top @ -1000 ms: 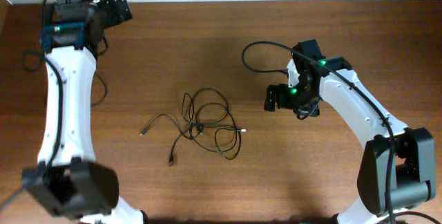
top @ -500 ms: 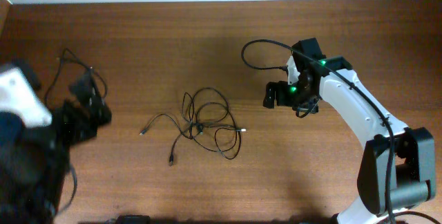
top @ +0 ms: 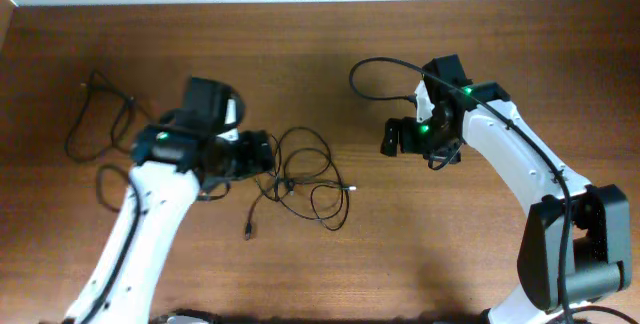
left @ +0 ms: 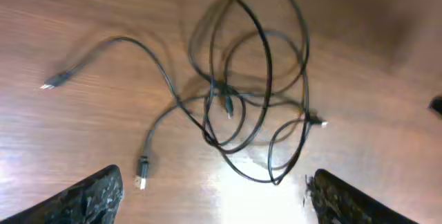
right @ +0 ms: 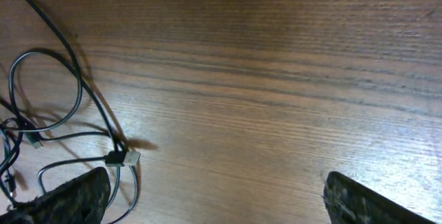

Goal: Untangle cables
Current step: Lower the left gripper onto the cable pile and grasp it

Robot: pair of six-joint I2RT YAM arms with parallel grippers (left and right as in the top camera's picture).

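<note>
Some cables lie in one knotted pile at centre frame on the table (top: 520, 54), with loose plug ends trailing lower left; another cable lies apart at the left. The left arm comes up from lower left. Left gripper (left: 217, 200) hovers over the pile's left edge, spread wide and empty; looks like it's lining up on the knot. Right gripper (right: 217, 203) sits just right of the pile, also wide open and empty, probably staged for the nearest plug (right: 123, 158).
</note>
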